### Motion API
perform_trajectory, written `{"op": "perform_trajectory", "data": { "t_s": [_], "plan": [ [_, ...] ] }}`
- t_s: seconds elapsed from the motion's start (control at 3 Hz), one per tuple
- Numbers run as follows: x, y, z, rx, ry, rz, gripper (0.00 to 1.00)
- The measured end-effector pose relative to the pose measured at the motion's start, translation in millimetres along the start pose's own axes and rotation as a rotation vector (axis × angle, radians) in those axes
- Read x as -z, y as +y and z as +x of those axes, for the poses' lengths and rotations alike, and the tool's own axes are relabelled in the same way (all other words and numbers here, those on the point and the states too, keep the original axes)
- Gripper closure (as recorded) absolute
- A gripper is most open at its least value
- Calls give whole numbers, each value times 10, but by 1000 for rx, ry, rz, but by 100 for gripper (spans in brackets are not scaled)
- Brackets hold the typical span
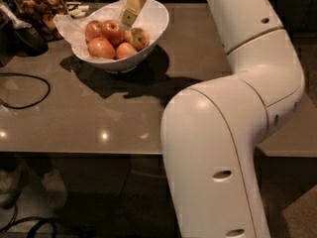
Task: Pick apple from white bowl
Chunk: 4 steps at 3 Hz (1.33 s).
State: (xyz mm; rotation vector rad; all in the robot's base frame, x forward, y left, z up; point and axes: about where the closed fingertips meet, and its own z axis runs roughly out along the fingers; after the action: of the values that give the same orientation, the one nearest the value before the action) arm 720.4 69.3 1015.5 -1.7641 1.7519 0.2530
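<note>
While the gripper [130, 18] hangs over the white bowl [157, 21] at upper centre, open or closed I cannot tell, the apple [111, 29] lies inside among 4 others. A snack jar [39, 6] stands upper left, and the arm [223, 133] blocks the right.

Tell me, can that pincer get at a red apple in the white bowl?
Probably yes: the pincer hangs just above the apple inside the open white bowl, with nothing seen between them.

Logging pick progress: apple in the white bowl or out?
In. The apple sits among other fruit inside the white bowl; the end effector hangs just above them, toward the bowl's back.
</note>
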Motion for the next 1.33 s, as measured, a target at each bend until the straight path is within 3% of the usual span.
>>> {"op": "perform_trajectory", "data": {
  "t_s": [0.67,1.33],
  "plan": [
    [-236,-60,-130,69,-32,-22,0],
    [-382,-135,-51,79,-5,-17,0]
  ]
}}
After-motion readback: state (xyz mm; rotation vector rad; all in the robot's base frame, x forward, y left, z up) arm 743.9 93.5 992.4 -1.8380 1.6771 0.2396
